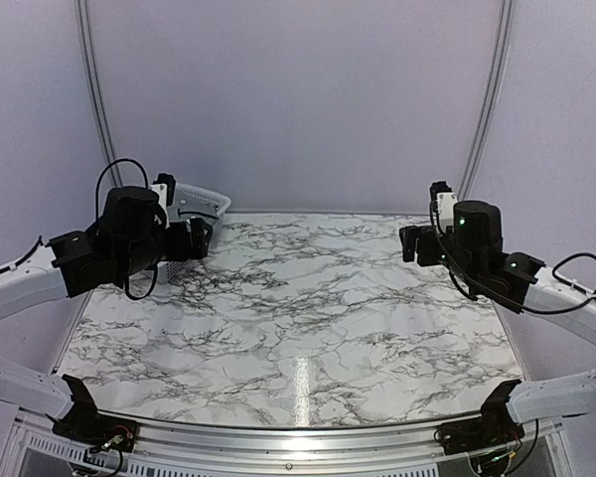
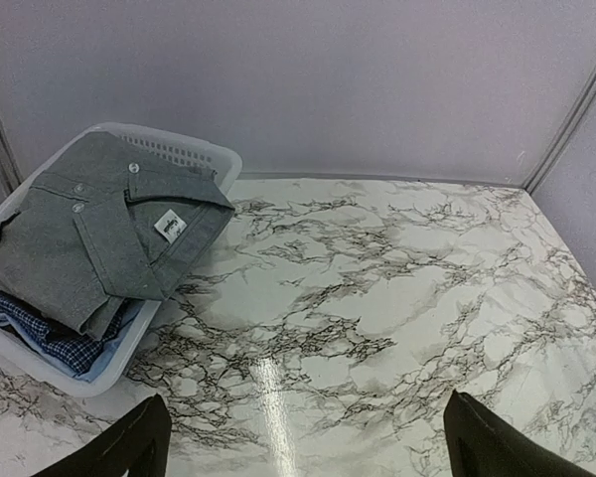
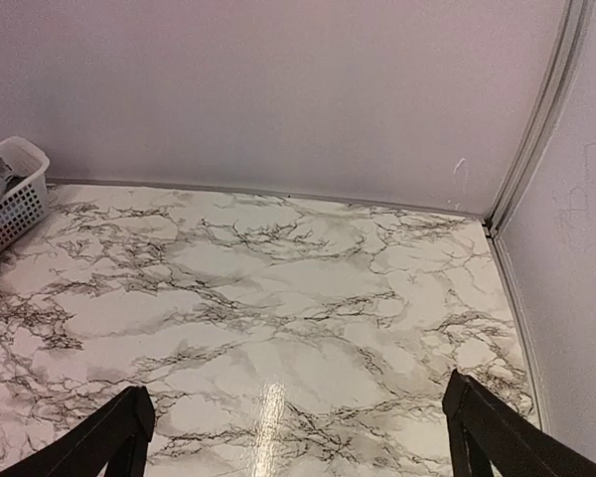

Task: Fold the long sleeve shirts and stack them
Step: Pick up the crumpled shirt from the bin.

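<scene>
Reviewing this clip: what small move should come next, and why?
Probably move the left gripper toward the grey shirt topping the white basket: that arm is beside it, it and the right gripper stand open and empty, and no shirt lies on the table.

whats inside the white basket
In the white basket a folded grey shirt lies on top. Beneath it, edges of a blue checked shirt and a light blue garment show. Anything deeper is covered.

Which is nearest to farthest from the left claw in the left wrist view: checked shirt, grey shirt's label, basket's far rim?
1. Checked shirt, under the others, left.
2. Label, on the collar of the grey shirt.
3. Basket's far rim, by the wall.
</scene>
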